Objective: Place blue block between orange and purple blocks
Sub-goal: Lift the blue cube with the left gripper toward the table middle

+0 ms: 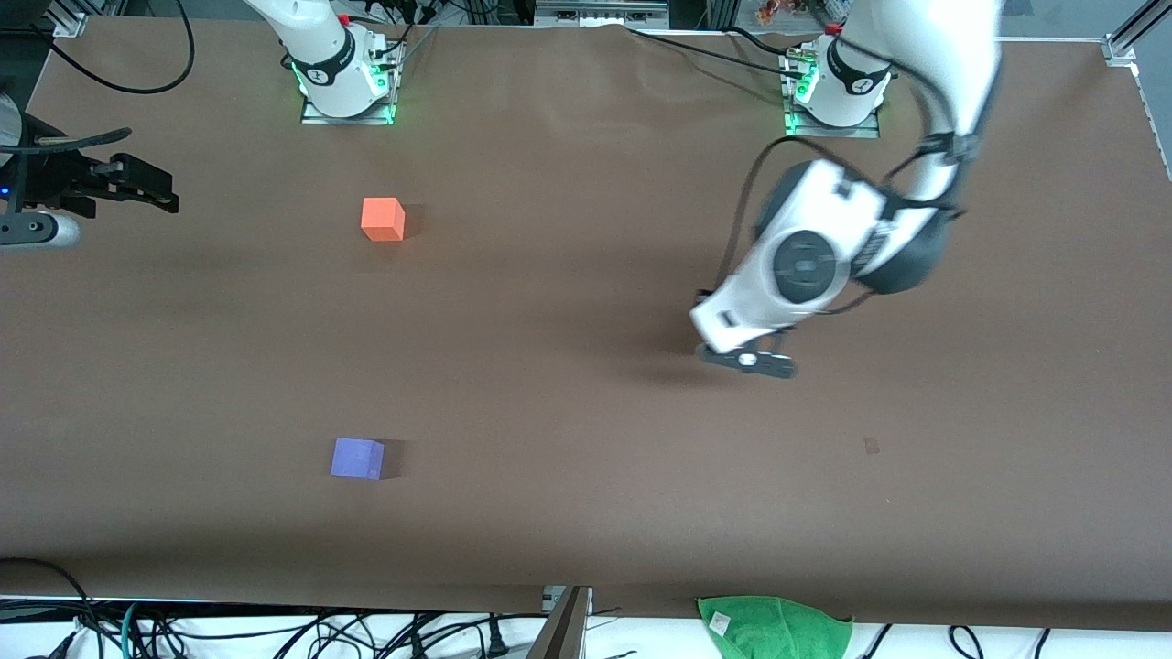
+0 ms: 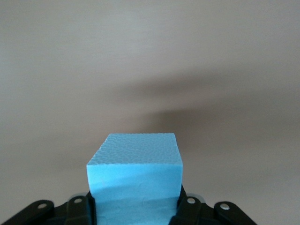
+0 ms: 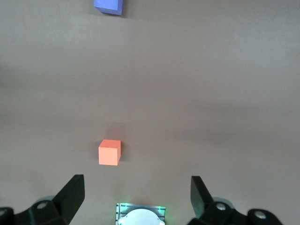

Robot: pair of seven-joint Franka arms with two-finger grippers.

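Observation:
My left gripper (image 1: 746,359) hangs over the table's middle toward the left arm's end. In the left wrist view it (image 2: 136,208) is shut on the blue block (image 2: 134,171), a light sky-blue cube held above the bare table; the hand hides the cube in the front view. The orange block (image 1: 383,220) sits near the right arm's base. The purple block (image 1: 357,458) lies nearer the front camera, roughly in line with it. My right gripper (image 3: 136,197) is open and empty, high over its own base, with the orange block (image 3: 109,152) and purple block (image 3: 108,5) below it.
My right gripper juts in at the right arm's end of the table. A green cloth (image 1: 774,627) hangs off the table's front edge. A small dark mark (image 1: 871,446) is on the brown tabletop (image 1: 549,412).

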